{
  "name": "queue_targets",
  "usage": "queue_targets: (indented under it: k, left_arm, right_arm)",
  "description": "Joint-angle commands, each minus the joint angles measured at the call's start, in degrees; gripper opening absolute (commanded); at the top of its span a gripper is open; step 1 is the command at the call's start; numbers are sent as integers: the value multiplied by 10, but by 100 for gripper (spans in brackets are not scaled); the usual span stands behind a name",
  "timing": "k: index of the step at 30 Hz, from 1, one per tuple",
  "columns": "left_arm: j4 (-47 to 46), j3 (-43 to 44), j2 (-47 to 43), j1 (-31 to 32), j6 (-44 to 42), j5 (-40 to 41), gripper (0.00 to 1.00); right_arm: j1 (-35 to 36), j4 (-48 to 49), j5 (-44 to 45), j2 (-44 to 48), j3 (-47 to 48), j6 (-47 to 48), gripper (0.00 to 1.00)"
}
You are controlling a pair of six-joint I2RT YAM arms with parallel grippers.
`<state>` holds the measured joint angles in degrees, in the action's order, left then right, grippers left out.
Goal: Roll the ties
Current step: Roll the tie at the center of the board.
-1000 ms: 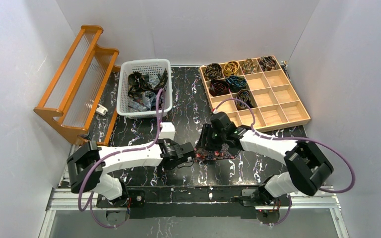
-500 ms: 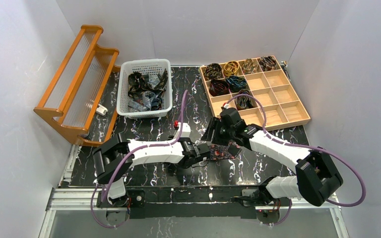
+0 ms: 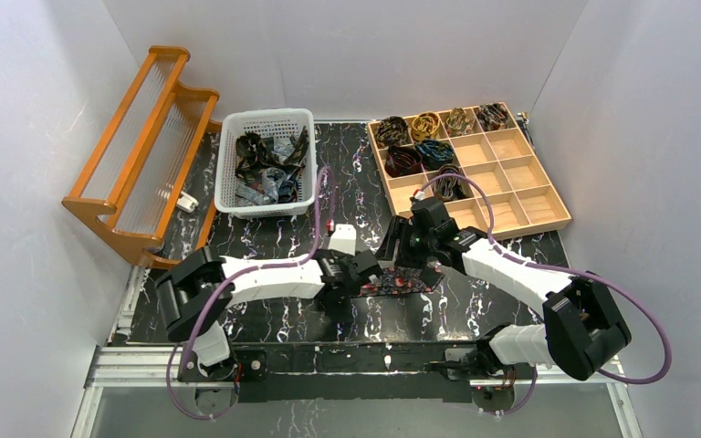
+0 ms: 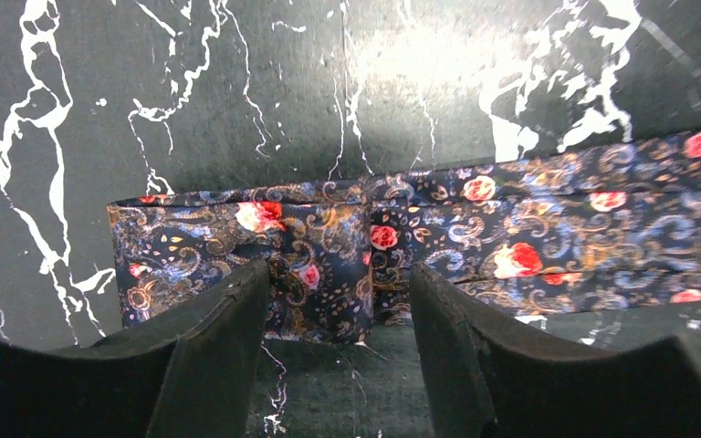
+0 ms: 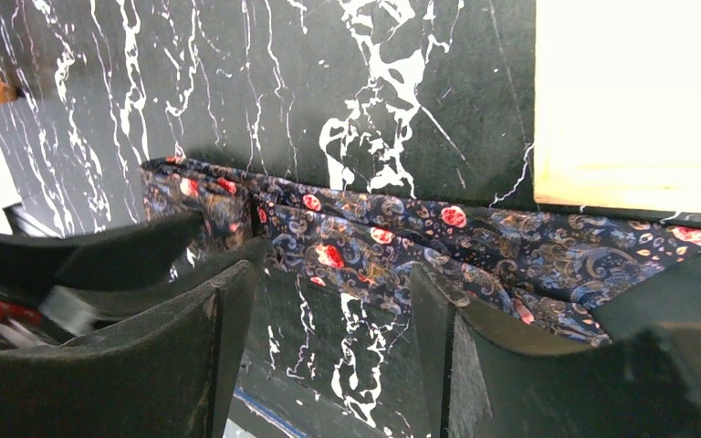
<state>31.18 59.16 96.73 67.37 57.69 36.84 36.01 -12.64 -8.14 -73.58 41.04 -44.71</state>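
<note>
Looking through my left wrist camera, I see the left gripper (image 4: pixel 338 274) with its jaws apart and nothing clamped. The doubled end (image 4: pixel 237 237) of the flowered tie (image 4: pixel 548 228) lies just past the fingertips on the black marble table (image 4: pixel 192 91). I judge the jaws stand one on each side of that fold so that they can close on it and begin the turning, because a roll needs a firm core. The right gripper (image 5: pixel 336 269) is also spread and empty, and it hangs over the flat strip further along. I think it is there to guide the cloth so the strip does not slide. From above, the tie lies in the near middle of the table, between both wrists. It is close to the wooden tray (image 3: pixel 511 173), where coiled ties (image 3: pixel 411 146) fill several compartments, and well apart from the white basket (image 3: pixel 228 182) with loose ties (image 3: pixel 265 160). Much is hidden from me: the arms cover most of the tie in the top view, and its long part runs out of both wrist pictures, so I cannot say where the far tip is. I also cannot tell how many layers the fold has, nor whether any fingertip touches the cloth. The pale block at the upper right of the right wrist view is washed out; probably it is the tray corner.
</note>
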Motion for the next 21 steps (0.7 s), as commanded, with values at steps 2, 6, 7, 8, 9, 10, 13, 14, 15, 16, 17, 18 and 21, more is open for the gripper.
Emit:
queue_targets:
  k: [2,6,7,8,9,10,13,14,15,16,17,18,21]
  left_arm:
    - [-104,-40,-128,-30,-44,-52,60]
    - [-112,-72,-223,-49,-65,-61,66]
    - [-112,-83,-244,-58,-70,-69,67]
    - [-108,-96,-267,-68,-71,-73,67]
    - [-100,-109,-288,-79,-68,-72,68]
    - [-93,-127,-309,-92,-65,-71,69]
    - [-86,-186,-373,-149,-58,-106,70]
    - [-90,-206,-393,-171,-59,-123,71]
    - [-94,-227,-409,-191,-59,-138,71]
    - [-101,-252,-423,-213,-61,-157,72]
    - [-112,-268,-430,-243,-66,-184,73]
    - [-121,-280,-433,-263,-71,-210,74]
    - [-107,-295,-427,-314,-84,-241,76]
  right_arm:
    - [-3,3,-46,0,17,27,72]
    - [-3,60,-122,-6,18,46,78]
    - [-2,73,-142,-14,23,47,78]
    - [0,85,-157,-23,27,48,78]
    - [5,94,-165,-34,33,50,79]
    - [13,99,-171,-44,42,58,80]
    - [45,111,-212,-77,78,151,88]
    - [55,111,-210,-84,93,192,92]
    - [65,107,-188,-91,108,227,98]
    - [72,106,-158,-97,121,253,99]
    - [76,117,-154,-102,127,287,99]
    - [79,144,-157,-106,124,319,99]
    - [102,279,-185,-100,60,432,99]
